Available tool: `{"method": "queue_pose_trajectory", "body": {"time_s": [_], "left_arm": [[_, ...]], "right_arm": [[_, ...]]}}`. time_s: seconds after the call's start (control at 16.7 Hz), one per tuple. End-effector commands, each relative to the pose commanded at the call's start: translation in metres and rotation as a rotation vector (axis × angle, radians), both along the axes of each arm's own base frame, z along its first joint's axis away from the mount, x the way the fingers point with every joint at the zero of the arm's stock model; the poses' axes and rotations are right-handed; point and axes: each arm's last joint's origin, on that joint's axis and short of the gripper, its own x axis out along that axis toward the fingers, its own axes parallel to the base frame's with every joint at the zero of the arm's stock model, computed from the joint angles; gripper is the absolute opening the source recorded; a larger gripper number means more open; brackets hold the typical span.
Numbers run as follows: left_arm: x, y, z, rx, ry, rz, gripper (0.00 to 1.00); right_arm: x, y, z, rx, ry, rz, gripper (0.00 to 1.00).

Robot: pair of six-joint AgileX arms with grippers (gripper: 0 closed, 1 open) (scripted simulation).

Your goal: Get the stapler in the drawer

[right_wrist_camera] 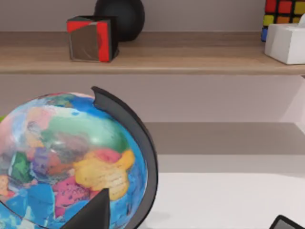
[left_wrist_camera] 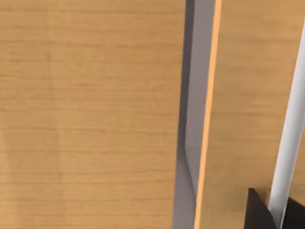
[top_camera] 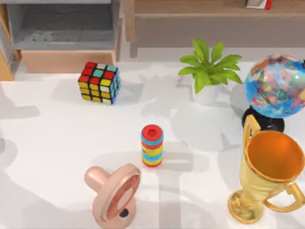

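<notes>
The stapler is out of view. The drawer (top_camera: 66,61) stands slightly open at the table's left edge, showing only a narrow grey gap behind its light tan front panel. A dark part of my left gripper (left_wrist_camera: 259,212) sits close against tan wooden panels beside a white bar (left_wrist_camera: 288,143). My right gripper (right_wrist_camera: 190,224) hangs open just in front of the globe (right_wrist_camera: 71,162), with one dark fingertip (right_wrist_camera: 93,212) overlapping the globe.
On the white table stand a Rubik's cube (top_camera: 99,82), a potted plant (top_camera: 208,71), the globe (top_camera: 276,88), a gold trophy (top_camera: 269,176), a striped ring stack (top_camera: 152,145) and a pink rounded object (top_camera: 114,193). A brown shelf (right_wrist_camera: 152,57) behind holds a red and grey cube (right_wrist_camera: 91,38).
</notes>
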Motion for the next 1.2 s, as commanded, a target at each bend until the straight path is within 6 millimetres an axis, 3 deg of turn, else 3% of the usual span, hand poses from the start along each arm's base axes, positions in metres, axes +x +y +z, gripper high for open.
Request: {"method": "queue_pose_trajectory", "body": {"time_s": [0.18, 0.54, 0.84, 1.2], "left_arm": [[0.010, -0.001, -0.005, -0.005, 0.017, -0.003, 0.00], [0.057, 0.001, 0.003, 0.008, -0.014, 0.000, 0.00], [0.063, -0.001, 0.000, 0.000, 0.000, 0.000, 0.00], [0.063, -0.001, 0.000, 0.000, 0.000, 0.000, 0.45]], "right_arm": [[0.000, 0.000, 0.000, 0.000, 0.000, 0.000, 1.00], [0.000, 0.000, 0.000, 0.000, 0.000, 0.000, 1.00], [0.000, 0.000, 0.000, 0.000, 0.000, 0.000, 1.00], [0.000, 0.000, 0.000, 0.000, 0.000, 0.000, 1.00]]}}
